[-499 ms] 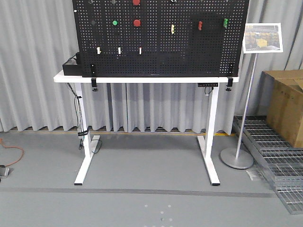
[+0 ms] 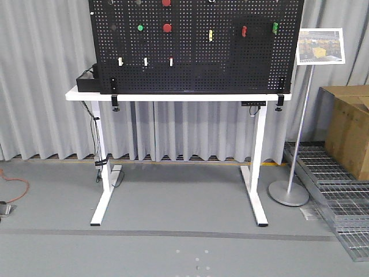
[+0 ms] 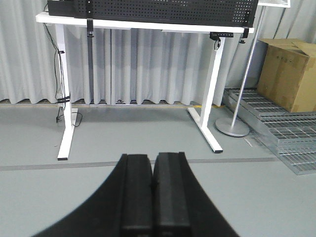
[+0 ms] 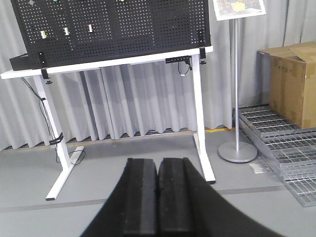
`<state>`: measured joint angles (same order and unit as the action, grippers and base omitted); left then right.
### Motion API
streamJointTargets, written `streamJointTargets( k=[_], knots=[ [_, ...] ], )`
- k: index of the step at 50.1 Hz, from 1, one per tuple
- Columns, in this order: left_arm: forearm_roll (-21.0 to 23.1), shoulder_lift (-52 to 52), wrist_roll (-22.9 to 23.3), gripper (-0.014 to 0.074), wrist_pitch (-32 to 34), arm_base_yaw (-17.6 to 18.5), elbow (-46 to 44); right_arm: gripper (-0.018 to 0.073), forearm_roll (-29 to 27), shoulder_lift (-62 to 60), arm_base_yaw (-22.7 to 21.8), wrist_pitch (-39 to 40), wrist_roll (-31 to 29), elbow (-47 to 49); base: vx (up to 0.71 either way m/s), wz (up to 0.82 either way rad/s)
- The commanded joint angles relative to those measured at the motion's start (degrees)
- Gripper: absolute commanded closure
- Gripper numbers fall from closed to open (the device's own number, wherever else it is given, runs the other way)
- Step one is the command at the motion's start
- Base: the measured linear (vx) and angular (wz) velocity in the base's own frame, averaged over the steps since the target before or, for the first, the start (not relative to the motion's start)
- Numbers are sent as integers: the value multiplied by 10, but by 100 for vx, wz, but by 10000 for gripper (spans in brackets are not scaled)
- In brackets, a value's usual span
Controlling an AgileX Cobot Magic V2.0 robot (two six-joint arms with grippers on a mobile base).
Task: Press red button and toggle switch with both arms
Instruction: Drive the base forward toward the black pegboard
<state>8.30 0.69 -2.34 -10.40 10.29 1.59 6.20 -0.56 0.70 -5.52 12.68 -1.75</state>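
A black pegboard panel (image 2: pixel 196 57) stands on a white table (image 2: pixel 173 96). A red button (image 2: pixel 166 27) sits on it beside a green one (image 2: pixel 140 27); another red button (image 2: pixel 166 3) is at the top edge. Three white toggle switches (image 2: pixel 145 61) line the lower left. They also show in the right wrist view (image 4: pixel 65 31). My left gripper (image 3: pixel 153 160) is shut and empty, low over the floor, far from the panel. My right gripper (image 4: pixel 158 163) is shut and empty too. Neither gripper shows in the front view.
A sign stand (image 2: pixel 291 193) with a picture card (image 2: pixel 320 46) stands right of the table. A cardboard box (image 2: pixel 349 130) and metal grates (image 2: pixel 337 190) lie at the far right. Grey curtains hang behind. A black box (image 2: pixel 87 82) sits on the table's left end.
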Motion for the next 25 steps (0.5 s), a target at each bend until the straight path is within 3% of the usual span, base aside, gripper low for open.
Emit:
streamJointTargets(
  k=[1, 25],
  knots=[
    [2, 9, 4, 594, 50, 0, 20, 562, 3, -10, -3, 47, -7, -7, 1, -2],
    [2, 9, 4, 594, 50, 0, 20, 562, 3, -10, -3, 47, -7, -7, 9, -7]
  ],
)
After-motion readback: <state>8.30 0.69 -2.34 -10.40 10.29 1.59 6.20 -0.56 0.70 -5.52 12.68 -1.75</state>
